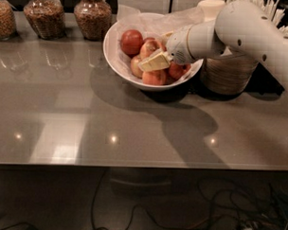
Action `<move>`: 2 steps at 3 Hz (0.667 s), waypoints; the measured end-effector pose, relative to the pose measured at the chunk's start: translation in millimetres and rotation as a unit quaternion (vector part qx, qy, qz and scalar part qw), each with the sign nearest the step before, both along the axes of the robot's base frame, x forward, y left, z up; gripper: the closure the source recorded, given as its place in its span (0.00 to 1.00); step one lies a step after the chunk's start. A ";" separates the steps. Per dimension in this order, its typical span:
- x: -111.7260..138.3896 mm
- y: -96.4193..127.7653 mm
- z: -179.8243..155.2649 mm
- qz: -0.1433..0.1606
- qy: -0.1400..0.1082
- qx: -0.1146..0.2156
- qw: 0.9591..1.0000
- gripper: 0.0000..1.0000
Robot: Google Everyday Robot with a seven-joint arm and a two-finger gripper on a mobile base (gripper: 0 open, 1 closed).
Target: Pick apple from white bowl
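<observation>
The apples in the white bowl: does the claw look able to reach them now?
Probably yes. The claw hangs inside the white bowl, right above the apples, and nothing stands between them. The bowl is open on top.

Place: you're facing a kitchen-style snack counter (134,130).
Evidence: snack-filled jars (93,13), stacked disposable bowls (228,75).
Gripper: the gripper (156,61) sits in the white bowl (110,54).
</observation>
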State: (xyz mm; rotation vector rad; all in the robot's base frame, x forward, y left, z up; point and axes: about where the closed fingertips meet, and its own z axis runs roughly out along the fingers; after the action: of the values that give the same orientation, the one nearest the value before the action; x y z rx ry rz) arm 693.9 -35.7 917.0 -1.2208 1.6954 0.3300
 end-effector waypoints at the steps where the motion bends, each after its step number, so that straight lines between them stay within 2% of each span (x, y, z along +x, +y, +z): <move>1: 5.1 -1.7 -5.9 -0.005 0.005 -0.002 1.000 0.53; 2: 5.1 -1.8 -5.8 -0.005 0.005 -0.002 1.000 0.76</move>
State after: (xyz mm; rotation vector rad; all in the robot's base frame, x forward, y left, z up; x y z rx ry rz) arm 698.9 -37.4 911.2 -1.2148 1.7121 0.3267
